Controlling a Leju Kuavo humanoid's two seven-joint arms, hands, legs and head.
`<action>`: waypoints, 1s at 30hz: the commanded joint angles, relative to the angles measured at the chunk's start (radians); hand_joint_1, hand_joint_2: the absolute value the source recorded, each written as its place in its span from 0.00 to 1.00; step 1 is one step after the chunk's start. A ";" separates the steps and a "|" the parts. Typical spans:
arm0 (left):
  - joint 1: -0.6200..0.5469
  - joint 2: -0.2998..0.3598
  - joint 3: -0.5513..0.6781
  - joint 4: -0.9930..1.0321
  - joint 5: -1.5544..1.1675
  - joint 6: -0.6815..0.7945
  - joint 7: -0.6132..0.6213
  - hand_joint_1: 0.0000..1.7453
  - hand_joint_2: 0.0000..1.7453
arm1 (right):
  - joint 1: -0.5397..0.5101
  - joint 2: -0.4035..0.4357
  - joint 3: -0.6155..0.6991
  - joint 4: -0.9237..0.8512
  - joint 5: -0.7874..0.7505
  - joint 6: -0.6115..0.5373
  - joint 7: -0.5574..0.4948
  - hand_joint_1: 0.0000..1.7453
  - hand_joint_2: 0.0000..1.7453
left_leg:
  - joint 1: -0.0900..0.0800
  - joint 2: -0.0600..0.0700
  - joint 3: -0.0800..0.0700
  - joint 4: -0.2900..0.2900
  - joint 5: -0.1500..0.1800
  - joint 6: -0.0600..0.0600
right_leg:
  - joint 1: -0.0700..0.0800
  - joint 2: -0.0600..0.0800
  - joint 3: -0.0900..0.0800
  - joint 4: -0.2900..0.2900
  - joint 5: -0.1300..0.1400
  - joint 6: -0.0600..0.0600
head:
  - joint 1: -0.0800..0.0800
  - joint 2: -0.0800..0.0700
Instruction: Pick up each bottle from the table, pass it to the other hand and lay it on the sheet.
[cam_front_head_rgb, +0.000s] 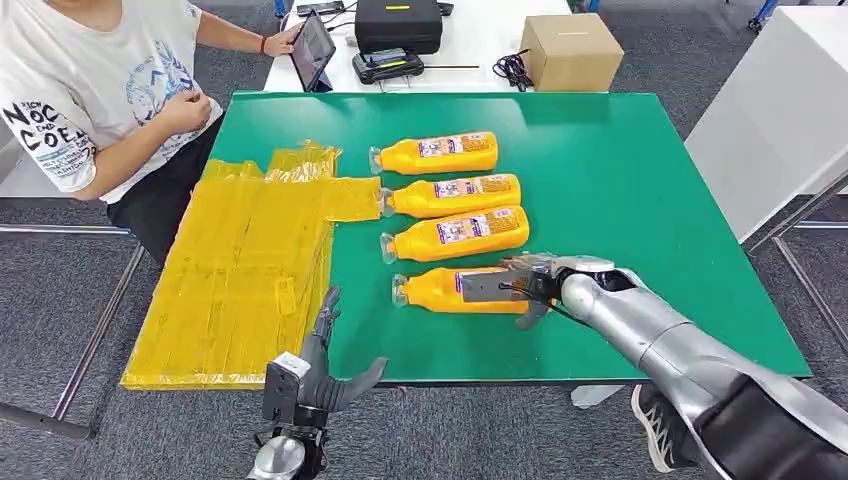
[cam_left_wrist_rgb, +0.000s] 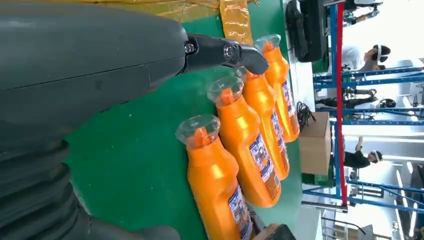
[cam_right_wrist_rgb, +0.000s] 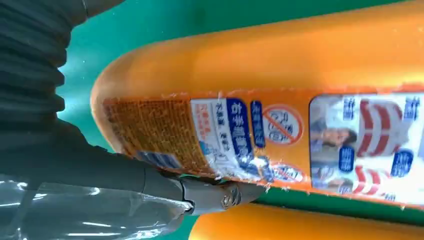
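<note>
Green counter (cam_front_head_rgb: 620, 180); yellow sheet (cam_front_head_rgb: 240, 280) covers its left part. Four orange bottles lie in a row beside the sheet. Right hand (cam_front_head_rgb: 525, 285) is open around the nearest bottle (cam_front_head_rgb: 440, 290), which rests on the counter. Left hand (cam_front_head_rgb: 325, 365) released, fingers spread, at the counter's near edge.

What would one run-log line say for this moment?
right hand: open around nearest bottle, still on table | left hand: open, near sheet | bottles on sheet: none
</note>
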 joint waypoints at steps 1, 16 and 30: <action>-0.031 0.012 -0.020 0.062 0.005 0.000 0.005 0.00 1.00 | -0.016 0.092 0.082 0.146 0.038 -0.022 -0.020 0.00 1.00 | 0.001 0.002 0.005 -0.001 -0.002 -0.002 | 0.001 0.001 0.005 -0.001 -0.001 -0.002 | 0.000 0.000; -0.027 0.013 -0.014 0.059 0.004 0.003 0.009 0.00 1.00 | 0.008 0.179 0.072 0.259 0.125 -0.079 -0.041 0.10 1.00 | 0.002 0.003 0.008 -0.002 -0.002 -0.002 | 0.002 0.002 0.007 -0.002 -0.001 -0.003 | 0.000 0.000; -0.009 0.014 0.001 0.030 0.004 0.005 0.009 0.00 1.00 | 0.025 0.193 -0.039 0.238 0.147 -0.177 -0.049 1.00 1.00 | 0.001 0.005 0.011 -0.002 -0.001 -0.001 | 0.002 0.002 0.010 -0.002 0.000 -0.002 | 0.000 0.000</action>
